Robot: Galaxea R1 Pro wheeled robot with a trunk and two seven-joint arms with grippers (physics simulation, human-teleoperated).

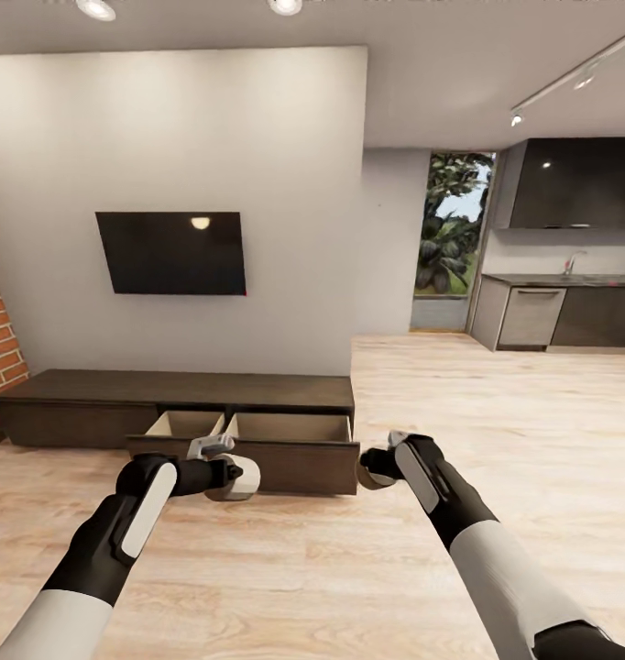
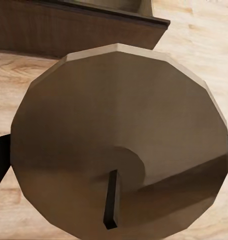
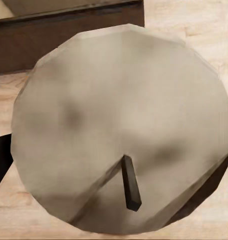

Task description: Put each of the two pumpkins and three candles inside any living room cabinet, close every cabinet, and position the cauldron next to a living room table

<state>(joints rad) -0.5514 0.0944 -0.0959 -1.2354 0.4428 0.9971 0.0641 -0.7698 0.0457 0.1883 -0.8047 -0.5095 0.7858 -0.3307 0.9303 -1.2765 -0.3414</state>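
Both arms reach toward the long low dark-brown wood cabinet (image 1: pixel 180 403), which sits along the white wall at about 11 o'clock from the robot, under the black wall-mounted screen (image 1: pixel 170 252). Two of its drawers stand pulled out, showing light tan insides: the narrower left drawer (image 1: pixel 182 424) and the wider right drawer (image 1: pixel 290 428).

The left gripper (image 1: pixel 223 475) is clenched on a short tan-beige wax candle (image 2: pixel 119 145), its dark wick (image 2: pixel 111 206) facing the left wrist camera. The right gripper (image 1: pixel 375 466) grips a second, paler candle (image 3: pixel 121 132) the same way. In the head view the left candle (image 1: pixel 232 480) hangs just in front of the drawer fronts near 12 o'clock; the right candle (image 1: pixel 371 469) hangs off the right drawer's outer corner, near 1 o'clock.

Each candle is a stubby cylinder whose long axis runs along the wick, toward its wrist camera; in the head view the left one seems to lie roughly level, though the tilt is hard to read.

The step in hand looks like carrying both candles into the open drawers. To do it well, each candle probably needs lifting above the drawer front before moving forward, since both now appear low against the fronts. The right arm should also swing toward 11 o'clock to come over the tan interior. Release only once the candle is well inside, so the drawer can close later.
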